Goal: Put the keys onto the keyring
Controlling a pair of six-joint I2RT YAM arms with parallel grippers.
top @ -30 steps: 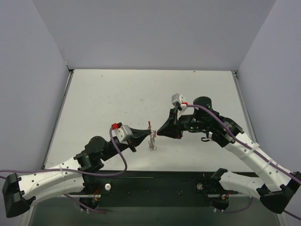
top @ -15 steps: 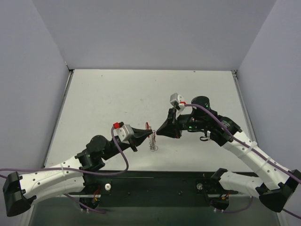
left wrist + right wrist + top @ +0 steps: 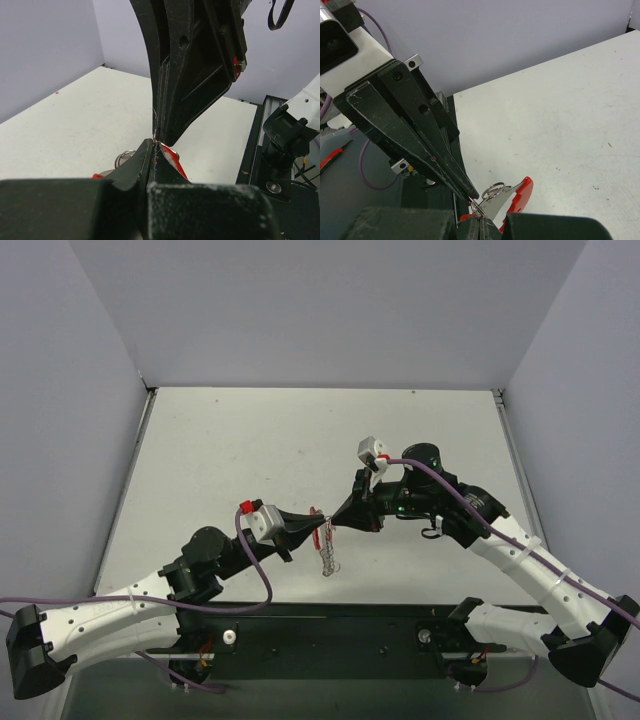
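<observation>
In the top view my left gripper point(image 3: 316, 531) and right gripper point(image 3: 336, 524) meet tip to tip above the table's near middle. The red keyring point(image 3: 319, 533) sits at the left fingertips, and the silver keys point(image 3: 327, 559) dangle below it. In the left wrist view the left gripper point(image 3: 154, 146) is shut, with the red keyring point(image 3: 173, 160) against one finger and a silver ring point(image 3: 123, 159) behind it. In the right wrist view the right gripper point(image 3: 481, 223) is shut on thin silver wire of the keys point(image 3: 494, 190), next to the red keyring point(image 3: 521, 196).
The white table point(image 3: 250, 450) has grey walls on three sides. The black base rail point(image 3: 330, 630) runs along the near edge. In each wrist view the other arm's black fingers point(image 3: 420, 145) fill the space just ahead.
My right gripper has moved a little left toward the left gripper, so the tips now touch. The keys hang slightly lower and nearer.
</observation>
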